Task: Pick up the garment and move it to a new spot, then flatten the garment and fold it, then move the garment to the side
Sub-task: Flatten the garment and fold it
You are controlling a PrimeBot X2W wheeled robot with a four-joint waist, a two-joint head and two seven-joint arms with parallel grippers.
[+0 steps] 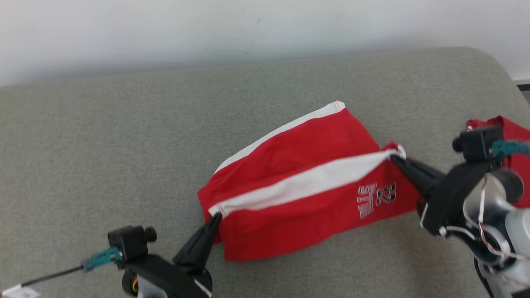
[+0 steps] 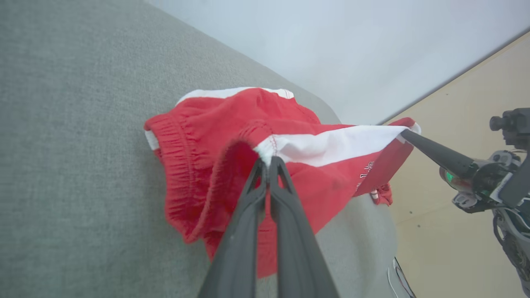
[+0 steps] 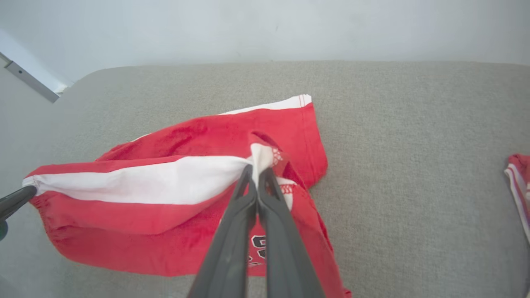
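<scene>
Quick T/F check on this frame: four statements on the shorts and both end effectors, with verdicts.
1. The left end effector is shut on the red shorts. True.
2. The right end effector hangs open above the shorts. False: it is shut on the far end of the white stripe.
3. The shorts lie fully flat. False: the stripe edge is lifted, stretched between both end effectors.
4. A second red garment lies near the right edge of the grey cushion. True.
</scene>
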